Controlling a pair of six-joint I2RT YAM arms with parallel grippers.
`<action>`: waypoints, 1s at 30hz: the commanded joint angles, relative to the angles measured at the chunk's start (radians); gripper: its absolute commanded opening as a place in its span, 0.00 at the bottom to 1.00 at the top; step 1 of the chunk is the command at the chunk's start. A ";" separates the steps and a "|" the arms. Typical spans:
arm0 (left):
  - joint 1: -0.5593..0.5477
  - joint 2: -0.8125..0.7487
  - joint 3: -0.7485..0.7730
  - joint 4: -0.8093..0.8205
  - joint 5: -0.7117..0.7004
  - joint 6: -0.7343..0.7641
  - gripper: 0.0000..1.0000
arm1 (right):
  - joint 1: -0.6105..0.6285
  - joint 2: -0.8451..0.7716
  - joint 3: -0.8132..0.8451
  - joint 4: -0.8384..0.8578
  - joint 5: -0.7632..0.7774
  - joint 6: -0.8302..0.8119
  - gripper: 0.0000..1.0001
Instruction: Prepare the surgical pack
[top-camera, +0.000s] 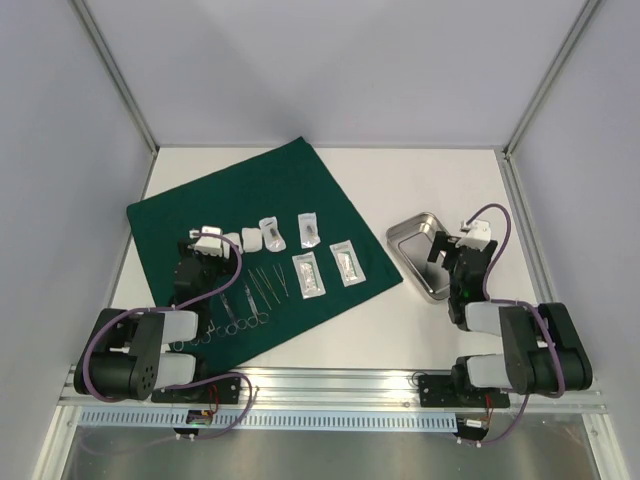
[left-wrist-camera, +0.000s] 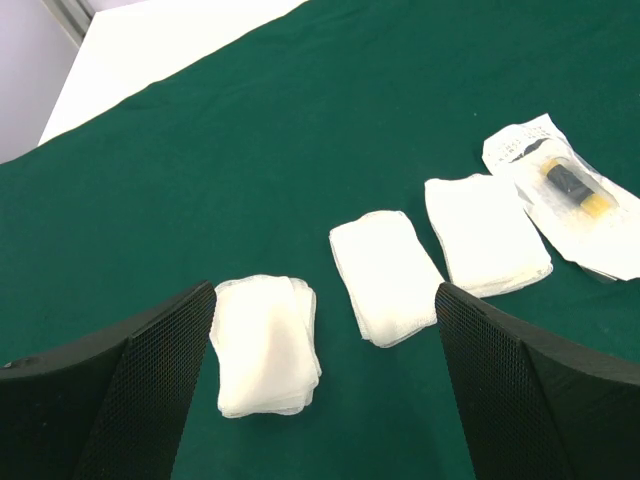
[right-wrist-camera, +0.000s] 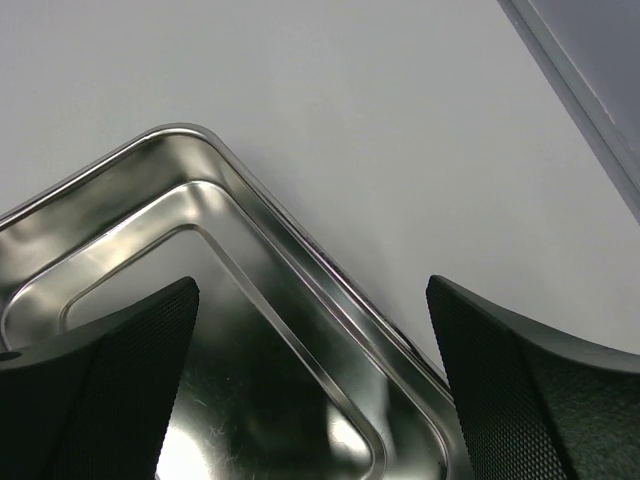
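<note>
**Top camera:** A dark green cloth (top-camera: 250, 205) lies flat on the white table (top-camera: 430, 185). It carries gauze stacks (top-camera: 250, 239), clear pouches (top-camera: 308, 275) and steel instruments (top-camera: 262, 284). A steel tray (top-camera: 425, 232) sits just off the cloth's right corner.

**Left wrist:** The left gripper (left-wrist-camera: 322, 300), jaws spread, hangs over the cloth above three of the gauze stacks.

**Right wrist:** The right gripper (right-wrist-camera: 312, 290), jaws spread wide, hovers over one corner of the tray.

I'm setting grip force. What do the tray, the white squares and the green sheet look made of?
Tray: polished metal, likely stainless steel, given its mirror-like reflections. White squares: probably gauze, soft folded layers with fuzzy edges. Green sheet: matte cloth, apparently; no sheen.
</note>
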 joint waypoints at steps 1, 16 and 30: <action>0.002 -0.008 0.034 0.037 0.011 -0.021 1.00 | 0.001 -0.070 0.076 -0.067 0.037 0.016 1.00; 0.004 -0.217 0.650 -1.224 0.237 0.104 0.92 | 0.182 -0.313 0.753 -1.340 -0.220 0.259 0.89; 0.095 -0.240 0.827 -2.043 0.176 0.279 0.90 | 0.730 0.047 0.897 -1.368 -0.105 0.409 0.42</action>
